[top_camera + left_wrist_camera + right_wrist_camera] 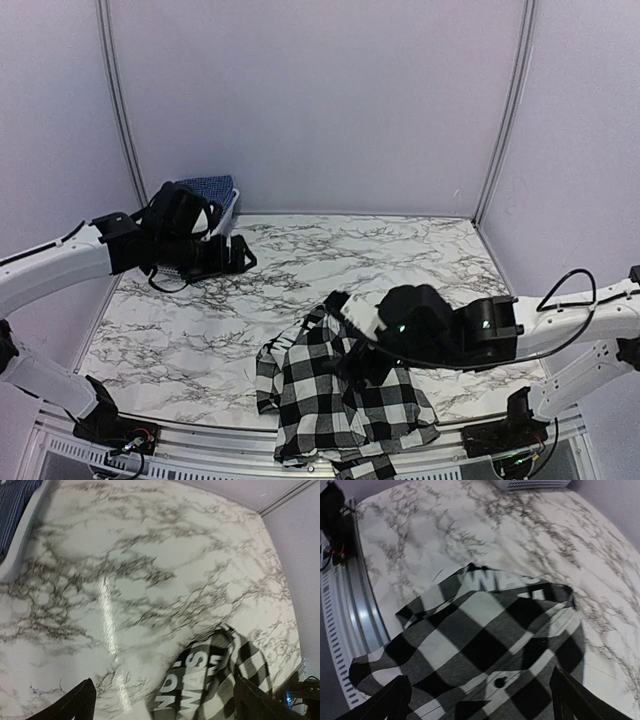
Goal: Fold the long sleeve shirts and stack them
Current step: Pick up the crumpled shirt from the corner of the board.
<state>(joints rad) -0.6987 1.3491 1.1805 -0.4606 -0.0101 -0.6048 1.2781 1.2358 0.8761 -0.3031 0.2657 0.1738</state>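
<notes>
- Two fingers of the right gripper [479, 676] stand wide apart, one at each lower corner of its wrist view, with nothing clamped between them.
- Just below them lies the black-and-white checked shirt [330, 400]. Whether the fingers touch the cloth cannot be told.
- That shirt sits in a rumpled heap at the near edge of the marble table [300, 260], right of the middle. Its lower part spills over the metal rail [200, 445] along the front.
- A dark printed panel [495, 580] with white lettering shows at the shirt's far end, toward the middle of the table. Some of the letters read "WAS".
- The left gripper [164, 680] is also spread wide and holds nothing. It hovers over bare marble at the left rear of the table, well apart from the checked shirt.
- Just behind the left gripper, in the far left corner, stands the white slotted basket [232, 205]. The arm's black wrist hides part of it in the top view.
- The blue printed shirt [208, 187] lies in that basket, its cloth rising above the rim.
</notes>
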